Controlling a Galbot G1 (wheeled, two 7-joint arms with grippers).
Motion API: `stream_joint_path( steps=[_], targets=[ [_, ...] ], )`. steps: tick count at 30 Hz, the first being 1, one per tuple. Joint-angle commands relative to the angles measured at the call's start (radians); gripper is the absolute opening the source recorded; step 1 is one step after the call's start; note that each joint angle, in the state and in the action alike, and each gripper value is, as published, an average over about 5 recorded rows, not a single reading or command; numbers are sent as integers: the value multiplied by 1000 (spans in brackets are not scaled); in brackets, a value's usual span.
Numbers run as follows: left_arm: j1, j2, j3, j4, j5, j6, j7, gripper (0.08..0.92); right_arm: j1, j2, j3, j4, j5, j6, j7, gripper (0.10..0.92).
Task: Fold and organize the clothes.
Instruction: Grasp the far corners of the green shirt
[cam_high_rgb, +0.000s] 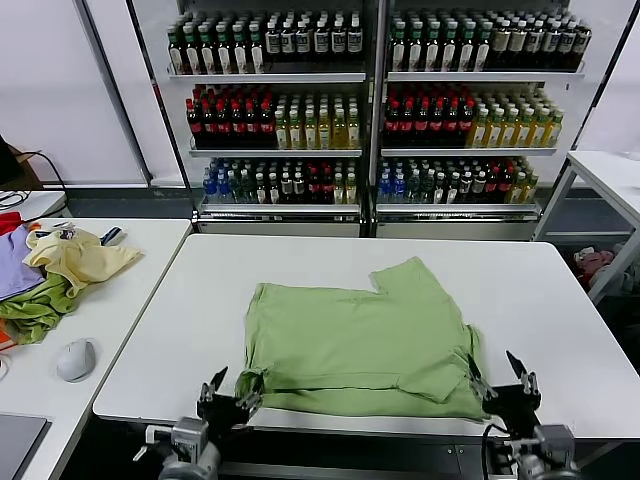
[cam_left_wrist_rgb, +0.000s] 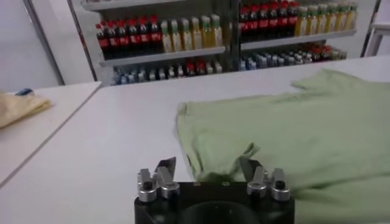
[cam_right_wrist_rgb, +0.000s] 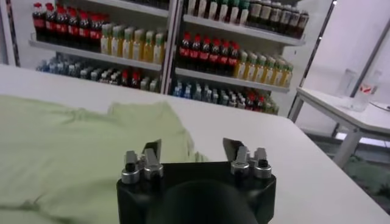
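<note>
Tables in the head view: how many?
3, maybe more hidden: the centre table under the polo shirt, a left table, and a right table.

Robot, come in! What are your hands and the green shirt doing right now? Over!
Left gripper and right gripper: jaws open, at the table's near edge. Green shirt lying partly folded on the white table, not held. Nothing in the way.

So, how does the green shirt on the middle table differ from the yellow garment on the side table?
The light green shirt lies spread flat, partly folded; the pale yellow garment is crumpled in a heap. The shirt lies alone on the white table; the yellow garment sits on other cloths on the side table. The left gripper and right gripper stand open at the shirt's near corners, none near the yellow garment. Both are soft fabric.
</note>
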Motion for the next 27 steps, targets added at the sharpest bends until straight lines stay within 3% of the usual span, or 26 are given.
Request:
stream_joint_path(
  steps=[1,4,12,18,27],
  targets=[
    [-284,4,18,187,-77,-15,-7,779,407,-62,-82,-232,104,-79,34,812],
    [-377,-6,45,269,-77,-13,-7,816,528,-69,-144,-333,120,-101,36,821],
    [-565,-39,102,437,-127,7,-7,823,786,-51,-318,-607,119,-120,32,823],
    [-700,-85,159,634,-161,17,0,823,900,-9,-395,-789,105,-128,28,823],
    [-818,-162,195,836,-156,21,2,823,1047,53,-441,-1030,78,-145,7,823]
  ],
)
